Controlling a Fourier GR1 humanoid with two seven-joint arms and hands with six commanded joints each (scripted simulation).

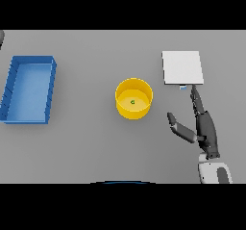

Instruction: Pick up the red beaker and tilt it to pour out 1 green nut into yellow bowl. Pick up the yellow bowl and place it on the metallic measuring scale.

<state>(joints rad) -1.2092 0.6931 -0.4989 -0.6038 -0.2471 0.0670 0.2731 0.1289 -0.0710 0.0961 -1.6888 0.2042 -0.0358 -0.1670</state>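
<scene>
The yellow bowl stands upright near the middle of the table with one small green nut on its bottom. The metallic measuring scale, a pale square plate, lies to the bowl's right and a little farther back. My right hand is open to the right of the bowl and apart from it, fingers pointing toward the scale's near edge and thumb spread toward the bowl. It holds nothing. No red beaker shows anywhere in the head view. My left hand is out of sight.
A blue rectangular tray sits at the table's left side. A dark object pokes in at the far left back edge.
</scene>
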